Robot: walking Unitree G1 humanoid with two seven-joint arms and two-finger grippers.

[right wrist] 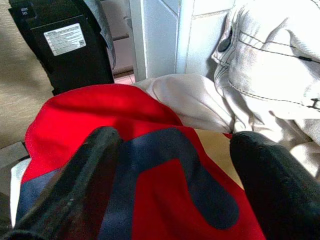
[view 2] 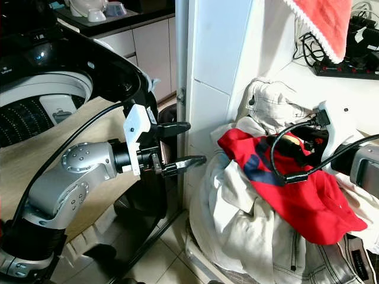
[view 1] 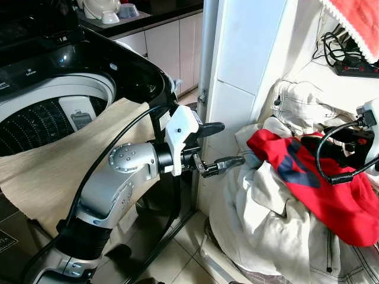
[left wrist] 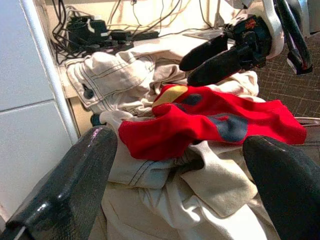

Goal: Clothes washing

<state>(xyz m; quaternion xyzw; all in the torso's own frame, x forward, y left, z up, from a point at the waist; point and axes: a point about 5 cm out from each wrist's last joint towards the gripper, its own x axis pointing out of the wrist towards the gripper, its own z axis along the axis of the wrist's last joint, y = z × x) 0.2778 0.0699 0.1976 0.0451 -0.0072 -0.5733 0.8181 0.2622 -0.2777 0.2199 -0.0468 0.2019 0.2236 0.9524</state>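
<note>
A red garment with navy shapes lies on top of a heap of cream clothes at the right. My right gripper is open just above the red garment, one finger on each side of its navy print. My left gripper is open and points at the heap from the left, a short way from the red garment, with nothing between its fingers. The top-loading washing machine stands open at the left, and a beige cloth is draped over its front edge.
A white tiled pillar rises between the machine and the heap. A power strip with cables sits on the ledge behind the clothes, under a hanging red towel. Dishes stand on a far counter. Tiled floor lies below.
</note>
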